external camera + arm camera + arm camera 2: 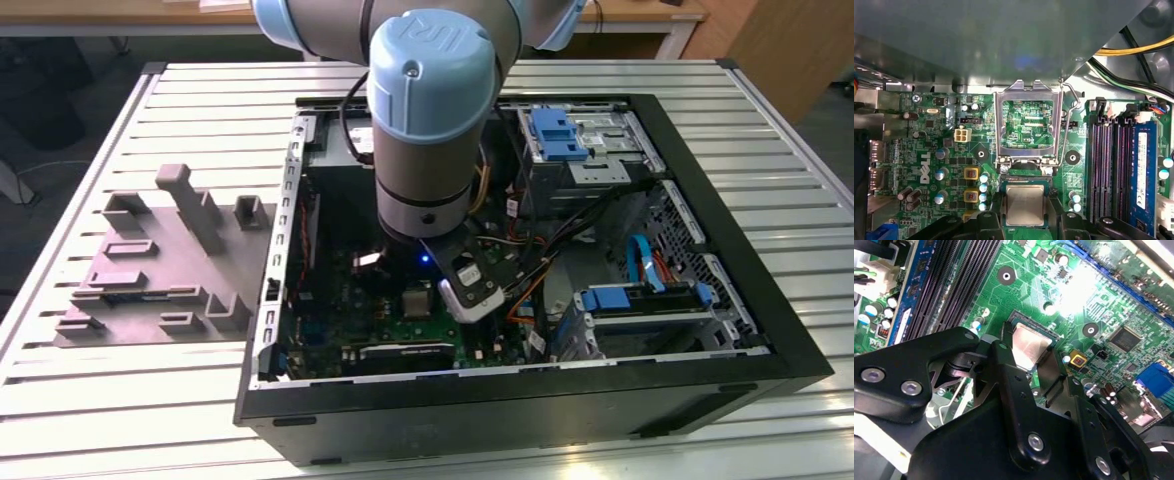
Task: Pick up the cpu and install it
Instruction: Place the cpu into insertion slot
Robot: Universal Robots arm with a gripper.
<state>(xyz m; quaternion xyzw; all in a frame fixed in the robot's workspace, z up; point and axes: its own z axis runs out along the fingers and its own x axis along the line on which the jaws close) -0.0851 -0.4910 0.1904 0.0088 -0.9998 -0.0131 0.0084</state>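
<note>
While the arm [427,120] reaches down into the open computer case [747,300] in the middle of the exterior view, its gripper [461,290] hangs low over the green motherboard [334,320], near the lower centre of the frame. On the exterior view's left, a grey moulded tray [147,270] with upright posts lies on the slatted table [801,130], just beside the case.

In the second wrist view the cpu [1030,346] sits a little above the centre of the frame, its pale silver top facing the camera. Two black fingers [1004,355] stand on its two opposite sides and appear to be clamped against its edges. The gripper [1031,357] fills the lower half of that picture, and the motherboard [1094,300] with its dark memory slots [949,285] spreads across the upper part.

In the first wrist view the cpu [1025,204] is at the lower centre, between the black fingers [991,212]. It lies over the socket [1024,181]; whether it rests fully in it, I cannot tell. The silver socket frame [1029,125] stands open and upright in the centre of the frame, with green board visible through its window. Memory slots [1109,170] run along the right side.
</note>
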